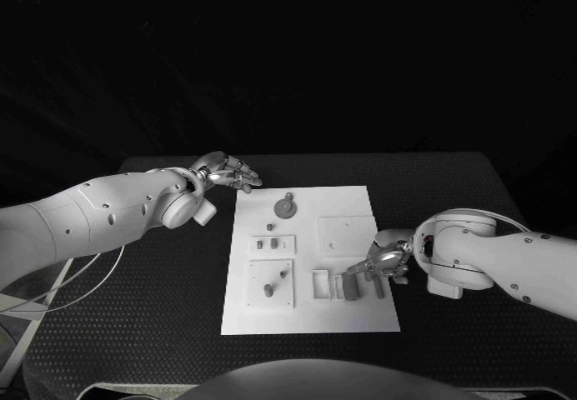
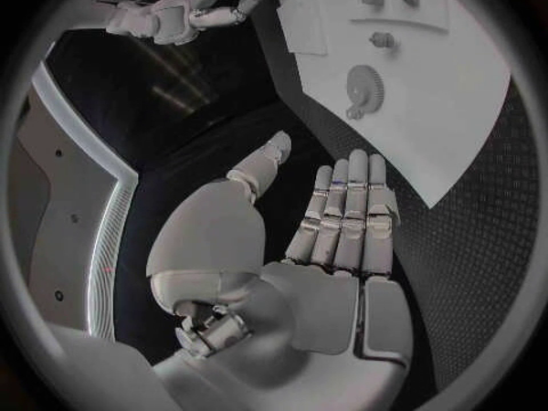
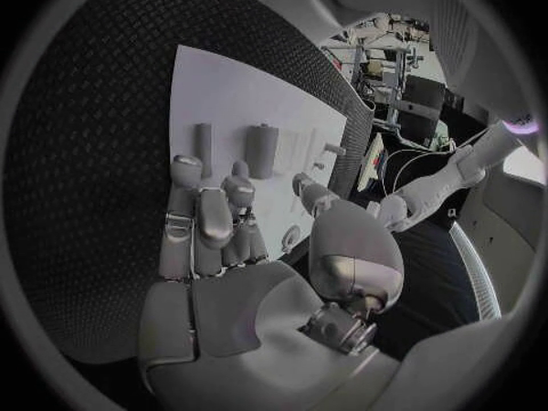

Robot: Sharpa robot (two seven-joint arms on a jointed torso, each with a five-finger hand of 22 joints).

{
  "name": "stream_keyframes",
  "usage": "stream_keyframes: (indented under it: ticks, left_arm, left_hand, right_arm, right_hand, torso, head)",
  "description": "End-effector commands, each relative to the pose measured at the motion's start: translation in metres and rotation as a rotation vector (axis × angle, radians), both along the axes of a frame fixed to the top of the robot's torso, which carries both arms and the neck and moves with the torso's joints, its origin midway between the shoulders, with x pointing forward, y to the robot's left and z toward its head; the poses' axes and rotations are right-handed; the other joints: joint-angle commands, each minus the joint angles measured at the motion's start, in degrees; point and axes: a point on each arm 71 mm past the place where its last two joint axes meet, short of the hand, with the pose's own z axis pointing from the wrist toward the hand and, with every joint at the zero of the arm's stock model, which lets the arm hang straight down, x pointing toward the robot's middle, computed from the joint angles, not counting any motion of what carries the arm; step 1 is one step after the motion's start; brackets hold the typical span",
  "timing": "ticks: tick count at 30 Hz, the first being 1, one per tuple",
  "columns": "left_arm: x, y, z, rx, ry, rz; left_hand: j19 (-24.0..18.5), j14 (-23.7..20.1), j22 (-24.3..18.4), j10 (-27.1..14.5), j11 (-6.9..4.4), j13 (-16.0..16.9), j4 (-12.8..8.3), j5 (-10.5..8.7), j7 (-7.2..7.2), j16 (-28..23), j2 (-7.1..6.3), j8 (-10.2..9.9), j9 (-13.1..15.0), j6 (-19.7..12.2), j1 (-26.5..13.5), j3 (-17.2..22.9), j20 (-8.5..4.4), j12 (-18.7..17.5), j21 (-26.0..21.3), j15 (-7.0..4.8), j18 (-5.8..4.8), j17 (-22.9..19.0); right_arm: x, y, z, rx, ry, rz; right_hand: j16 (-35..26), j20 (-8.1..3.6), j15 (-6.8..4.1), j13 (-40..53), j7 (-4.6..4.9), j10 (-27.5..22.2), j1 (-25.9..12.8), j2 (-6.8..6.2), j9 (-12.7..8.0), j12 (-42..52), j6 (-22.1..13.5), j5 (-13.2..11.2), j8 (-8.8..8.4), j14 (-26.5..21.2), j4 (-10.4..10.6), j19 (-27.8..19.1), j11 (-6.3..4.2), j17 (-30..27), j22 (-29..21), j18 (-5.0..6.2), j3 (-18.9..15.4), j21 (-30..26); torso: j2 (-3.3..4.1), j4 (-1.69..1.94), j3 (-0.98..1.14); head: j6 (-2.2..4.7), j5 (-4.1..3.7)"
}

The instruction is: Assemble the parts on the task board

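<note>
Right hand (image 1: pixel 383 265) hovers at the task board's (image 1: pixel 348 200) right edge, fingers apart and grasping nothing, tips just above the parts lying flat near the front right corner. Best to settle on one part squarely before closing. Left hand (image 1: pixel 225 173) idles empty, fingers apart, beyond the far left corner.

Surface: I see a black table (image 1: pixel 144 317) with a dotted, textured top | On it: the white task board (image 1: pixel 361 321) lies flat mid-table, long side running away from me | Board edges: dark tabletop shows on every side of it | Wrist views: same dotted top (image 3: pixel 91 201) under the board (image 2: pixel 457 100).
</note>
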Motion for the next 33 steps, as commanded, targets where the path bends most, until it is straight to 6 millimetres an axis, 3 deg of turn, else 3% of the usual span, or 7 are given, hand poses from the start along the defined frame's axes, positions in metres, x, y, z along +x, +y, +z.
stream_keyframes:
  ticks: [1, 9, 33]
  left_arm:
    - [0.0, -0.004, 0.001, -0.019, -0.003, -0.023]
    - [-0.001, -0.004, 0.001, -0.02, -0.002, -0.024]
    - [-0.001, -0.004, 0.001, -0.022, 0.002, -0.03]
  left_hand:
    - [-0.3, -0.1, -0.1, -0.3, 0.08, -0.1, 0.0, 0.0, -0.2, -0.4, -0.05, 0.2, -0.1, 0.0, -0.6, -0.3, -0.06, 0.4, 0.3, 0.31, -1.03, 0.1]
    - [-0.3, -0.1, -0.1, -0.3, 0.09, -0.1, 0.0, 0.0, -0.18, -0.4, -0.05, 0.1, -0.1, -0.1, -0.7, -0.3, -0.06, 0.4, 0.3, 0.31, -1.03, 0.2]
    - [-0.4, -0.1, -0.1, -0.4, 0.1, -0.1, 0.0, 0.0, -0.17, -0.5, -0.03, 0.1, -0.1, -0.1, -0.8, -0.3, -0.05, 0.4, 0.3, 0.32, -1.01, 0.3]
  right_arm:
    - [0.001, 0.001, -0.005, -0.033, -0.014, 0.016]
    - [-0.006, 0.008, -0.021, -0.033, 0.021, 0.029]
    - [-0.006, 0.015, -0.037, -0.046, 0.051, 0.039]
  right_hand:
    - [0.3, -0.06, -0.04, 0.1, 0.82, -0.4, 0.4, 0.39, 0.1, 0.4, 0.5, -0.1, -0.11, 0.4, 0.0, -0.3, -0.39, 0.1, 1.4, 1.72, -0.2, 0.5]
    - [0.4, -0.09, 0.04, 0.1, 0.9, -0.6, 1.3, 1.11, 0.4, 0.7, 0.4, -0.1, -0.4, 0.3, -0.7, -0.5, -0.32, 0.1, 1.4, 1.72, -0.7, 1.0]
    - [0.6, 0.08, 0.16, -0.3, 1.01, -0.9, 2.9, 3.31, 1.0, 1.0, 0.5, -0.1, -1.14, -0.1, -3.7, -1.2, -0.21, -0.4, 1.3, 1.72, -2.4, 1.8]
  torso:
    - [-0.05, 0.0, -0.07]
    - [0.01, 0.12, -0.01]
    - [-0.11, -0.02, -0.04]
  head:
    - [-0.17, -0.08]
    - [-0.58, 0.22]
    - [-1.37, 0.76]
